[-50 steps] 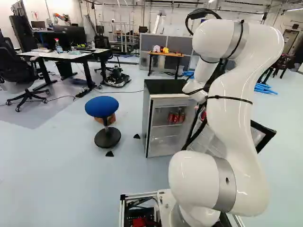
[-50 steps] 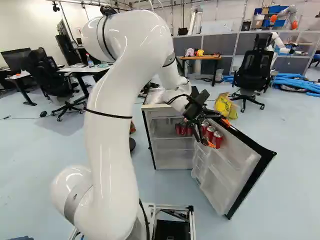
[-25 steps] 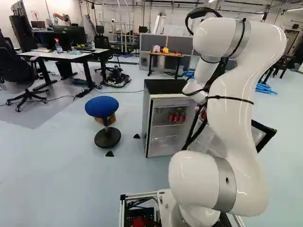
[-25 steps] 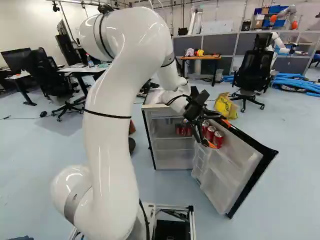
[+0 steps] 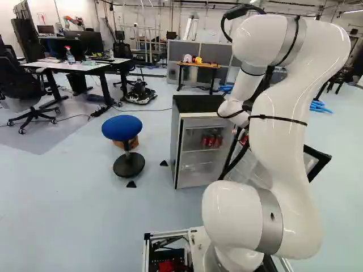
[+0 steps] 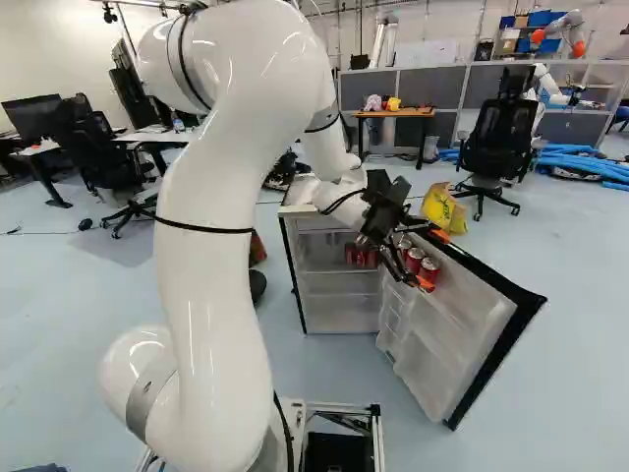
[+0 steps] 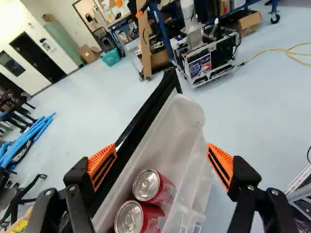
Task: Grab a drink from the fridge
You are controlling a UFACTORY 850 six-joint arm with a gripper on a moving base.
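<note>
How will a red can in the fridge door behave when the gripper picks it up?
The can looks metal, so probably fairly stiff. Its smooth, round side may slip. Standing in the walled door bin, it seems unlikely to roll.

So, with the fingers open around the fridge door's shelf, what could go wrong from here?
The fingers straddle more than a can: the door's black edge and the shelf's clear wall also lie between them, so closing here might pinch those instead.
The cans stand close together, so a finger reaching in could knock a neighbour.
The door hangs open, so a push on it might swing it and shift the cans.
</note>
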